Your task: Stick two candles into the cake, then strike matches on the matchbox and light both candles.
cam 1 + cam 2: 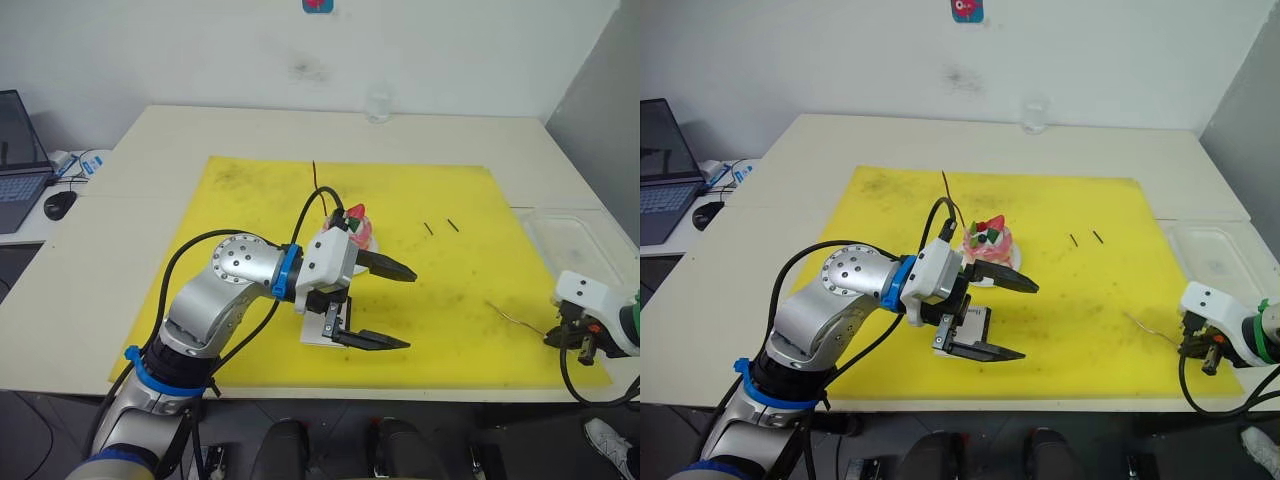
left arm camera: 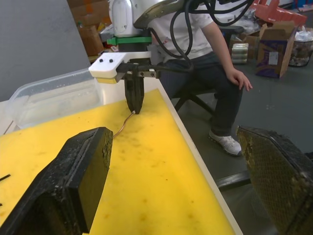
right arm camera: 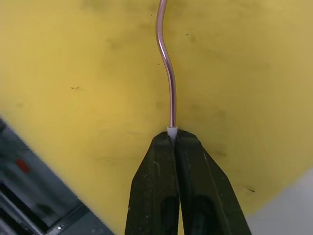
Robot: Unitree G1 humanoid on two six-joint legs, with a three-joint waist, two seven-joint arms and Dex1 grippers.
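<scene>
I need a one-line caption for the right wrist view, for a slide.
Right gripper shut on the white end of the paler candle, which lies on the yellow mat.

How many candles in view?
2. Dark red candle stands in the cake. Tan candle lies on the mat, pinched by the right gripper.

- Cake point(image 1: 990, 242): pink, berry-topped, on the yellow mat point(image 1: 1080, 310).
- Dark candle point(image 1: 949, 196): upright at the cake's far edge.
- Tan candle point(image 3: 167, 73): wavy, flat, well right of cake.
- Matches point(image 1: 1085, 239): between.
- Matchbox point(image 1: 975, 322): white, near the cake.
</scene>
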